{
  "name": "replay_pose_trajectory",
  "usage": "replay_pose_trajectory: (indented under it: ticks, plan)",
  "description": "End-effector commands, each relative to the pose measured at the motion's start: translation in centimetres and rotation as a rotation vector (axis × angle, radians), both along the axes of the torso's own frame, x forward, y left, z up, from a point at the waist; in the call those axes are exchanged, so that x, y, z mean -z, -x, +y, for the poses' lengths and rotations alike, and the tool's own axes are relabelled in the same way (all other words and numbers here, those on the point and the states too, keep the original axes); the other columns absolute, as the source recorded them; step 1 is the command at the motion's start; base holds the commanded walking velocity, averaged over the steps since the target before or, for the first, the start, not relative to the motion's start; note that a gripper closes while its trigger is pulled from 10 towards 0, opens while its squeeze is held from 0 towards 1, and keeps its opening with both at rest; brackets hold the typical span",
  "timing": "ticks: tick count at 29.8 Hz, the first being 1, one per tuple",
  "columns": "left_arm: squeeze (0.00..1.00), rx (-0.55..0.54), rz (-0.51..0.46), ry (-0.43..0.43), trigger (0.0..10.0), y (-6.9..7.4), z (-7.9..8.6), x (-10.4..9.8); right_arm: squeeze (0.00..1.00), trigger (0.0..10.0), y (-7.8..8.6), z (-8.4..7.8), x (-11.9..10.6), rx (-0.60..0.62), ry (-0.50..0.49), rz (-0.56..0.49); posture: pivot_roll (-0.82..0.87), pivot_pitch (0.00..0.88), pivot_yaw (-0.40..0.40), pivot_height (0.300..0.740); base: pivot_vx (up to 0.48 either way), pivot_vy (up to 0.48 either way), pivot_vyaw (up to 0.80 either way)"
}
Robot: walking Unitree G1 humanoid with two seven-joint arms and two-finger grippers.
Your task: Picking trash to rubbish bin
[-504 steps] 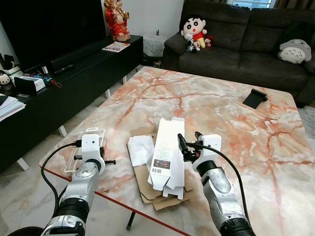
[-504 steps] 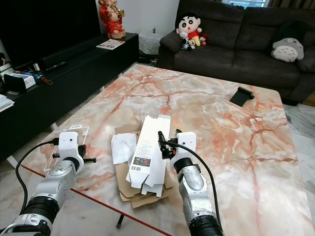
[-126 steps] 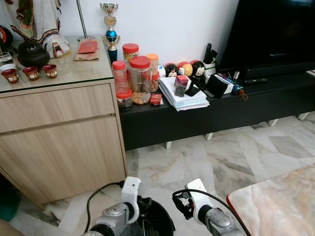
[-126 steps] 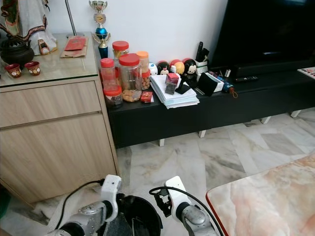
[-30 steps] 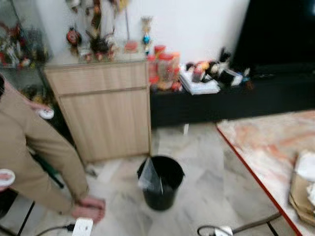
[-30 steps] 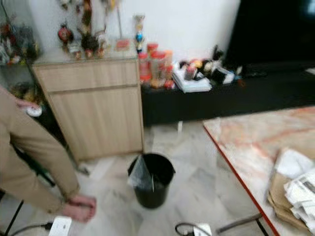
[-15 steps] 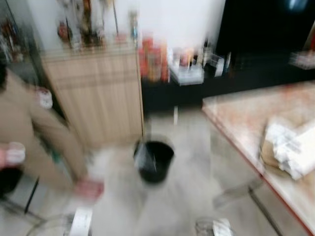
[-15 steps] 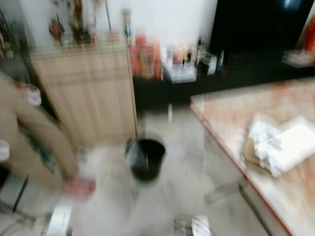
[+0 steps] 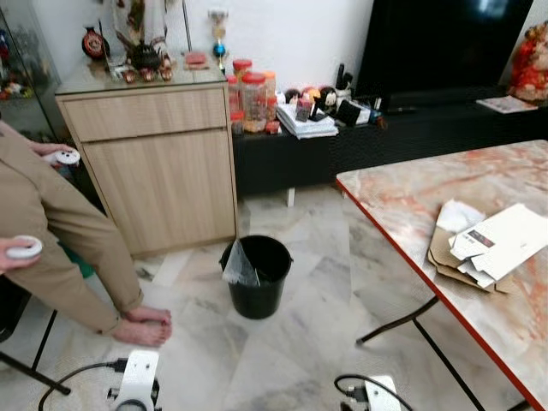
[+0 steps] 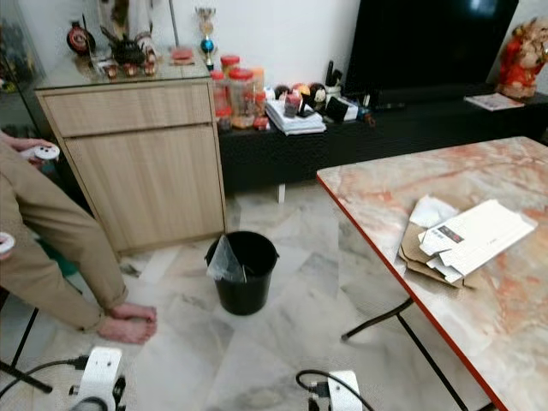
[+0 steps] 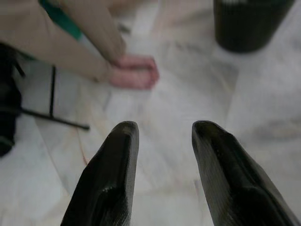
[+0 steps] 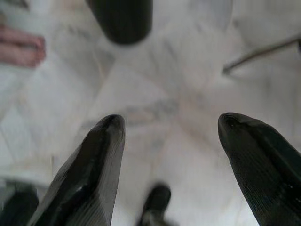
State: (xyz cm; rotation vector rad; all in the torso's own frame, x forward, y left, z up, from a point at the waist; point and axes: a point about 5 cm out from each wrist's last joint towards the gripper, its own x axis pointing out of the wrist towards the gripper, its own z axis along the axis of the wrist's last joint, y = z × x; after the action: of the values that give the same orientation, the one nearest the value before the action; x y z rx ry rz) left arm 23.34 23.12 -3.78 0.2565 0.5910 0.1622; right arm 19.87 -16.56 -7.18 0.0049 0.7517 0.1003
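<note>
A black rubbish bin (image 9: pixel 257 276) is seen standing upright on the pale marble floor (image 9: pixel 308 342), in front of a wooden cabinet (image 9: pixel 154 163), with a clear piece of trash (image 9: pixel 241 264) leaning inside against its rim. More trash, flattened cardboard with white boxes (image 9: pixel 488 246) on top, is seen on the marble table (image 9: pixel 428 184), near its red edge and well apart from the bin. These table items are recorded by the head views alone.

In the left wrist view, the bin (image 11: pixel 249 23) is found beyond the fingertips, off to one side, with a person's bare feet (image 11: pixel 134 73) nearer. The left gripper (image 11: pixel 162 136) is held high over the floor, fingers apart, nothing between them. In the right wrist view, the bin's base (image 12: pixel 123 19) is seen well ahead of the right gripper (image 12: pixel 169 127), whose fingers are spread wide and empty above the floor. A seated person's tan trouser leg (image 9: pixel 60 248) is noted beside the cabinet.
</note>
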Motion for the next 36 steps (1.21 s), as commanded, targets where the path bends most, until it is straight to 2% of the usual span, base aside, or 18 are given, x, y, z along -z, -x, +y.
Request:
replay_pose_trajectory:
  ticks: [1,3,7,8,12,14,16,17,19,24,26,29,36]
  plan:
    - [0.0,0.0,-0.091,-0.014,10.0,-1.5,-0.1,-1.4,0.0,10.0,-1.7,0.0,-1.1,0.016,-0.01,-0.081,0.13,0.017,-0.018,0.74,0.0,0.0,0.0]
    - [0.0,0.011,-0.133,-0.013,10.0,-2.2,-0.3,-2.0,0.0,10.0,-2.4,0.2,-1.7,0.003,-0.021,-0.119,0.13,0.017,-0.018,0.74,0.0,0.0,0.0]
    - [0.0,0.053,-0.267,-0.024,10.0,-4.0,-1.0,-4.1,0.0,10.0,-4.9,1.2,-4.0,-0.049,-0.058,-0.288,0.13,0.017,-0.015,0.74,0.0,0.0,0.0]
    - [0.0,0.053,-0.267,-0.024,10.0,-4.0,-1.0,-4.1,0.0,10.0,-4.9,1.2,-4.0,-0.049,-0.058,-0.288,0.13,0.017,-0.015,0.74,0.0,0.0,0.0]
    - [0.0,0.083,-0.405,-0.038,10.0,-5.6,-1.8,-6.3,0.0,10.0,-7.3,2.0,-6.9,-0.074,-0.083,-0.465,0.14,0.015,-0.012,0.74,0.0,0.0,0.0]
    - [0.0,0.088,-0.491,-0.035,10.0,-6.6,-2.3,-7.9,0.0,10.0,-8.7,2.8,-9.1,-0.097,-0.109,-0.578,0.14,0.015,-0.012,0.74,0.0,0.0,0.0]
    - [0.0,0.087,-0.517,-0.031,10.0,-6.9,-2.5,-8.4,0.0,10.0,-9.0,3.1,-9.7,-0.105,-0.118,-0.612,0.14,0.015,-0.012,0.74,0.0,0.0,0.0]
    - [0.0,0.087,-0.578,-0.024,10.0,-7.7,-2.9,-9.7,0.0,10.0,-9.9,3.5,-11.2,-0.116,-0.13,-0.676,0.14,0.011,-0.01,0.74,0.0,0.0,0.0]
    - [0.0,0.089,-0.607,-0.02,10.0,-8.1,-3.1,-10.4,0.0,10.0,-10.3,3.7,-11.8,-0.115,-0.134,-0.701,0.14,0.011,-0.01,0.74,0.0,0.0,0.0]
    - [0.0,0.119,-0.777,-0.007,10.0,-10.2,-4.1,-14.8,0.0,10.0,-12.3,4.4,-15.9,-0.1,-0.17,-0.853,0.14,0.001,-0.011,0.74,0.0,0.0,0.0]
    - [0.0,0.122,-0.795,-0.007,10.0,-10.3,-4.2,-15.2,0.0,10.0,-12.5,4.5,-16.4,-0.102,-0.171,-0.867,0.14,0.0,-0.009,0.74,0.0,0.0,0.0]
    - [0.0,0.158,-0.856,-0.019,10.0,-10.8,-4.9,-17.1,0.0,10.0,-13.1,4.9,-18.6,-0.097,-0.185,-0.929,0.14,0.0,-0.003,0.74,0.0,0.0,0.0]
    - [0.0,0.171,-0.847,-0.008,10.0,-10.6,-5.6,-17.1,0.0,10.0,-13.5,4.9,-19.2,-0.07,-0.184,-0.932,0.13,0.0,0.0,0.74,0.0,0.0,0.0]
